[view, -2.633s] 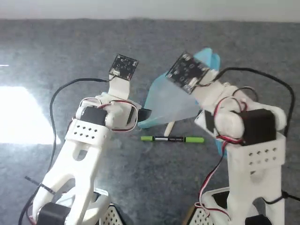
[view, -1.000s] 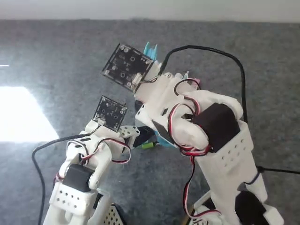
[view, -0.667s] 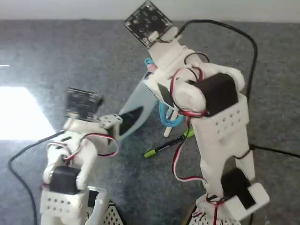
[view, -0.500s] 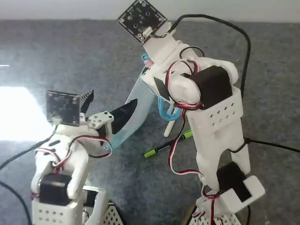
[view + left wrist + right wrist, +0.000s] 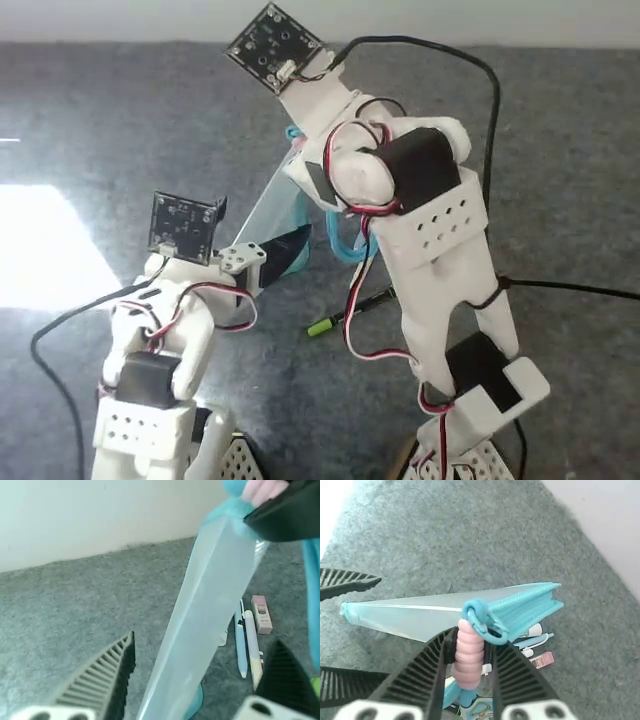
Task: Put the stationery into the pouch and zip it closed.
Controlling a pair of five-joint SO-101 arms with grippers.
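Your pouch (image 5: 272, 208) is a translucent sleeve with teal trim and a teal zip, hanging on a slant above the grey table (image 5: 570, 150) between the two arms. Your right gripper (image 5: 470, 641) is clamped tight on the pink ribbed pull (image 5: 469, 660) at the raised zip end. Your left gripper (image 5: 204, 640) is spread wide, straddling the pouch's lower end without pinching it. Under the pouch lie pens (image 5: 246, 645) and a pink eraser (image 5: 261, 614); a green marker (image 5: 340, 320) lies partly under the right arm. Bare table runs back to the wall (image 5: 320, 18) and off to the right; a bright glare patch (image 5: 40, 245) lies left.
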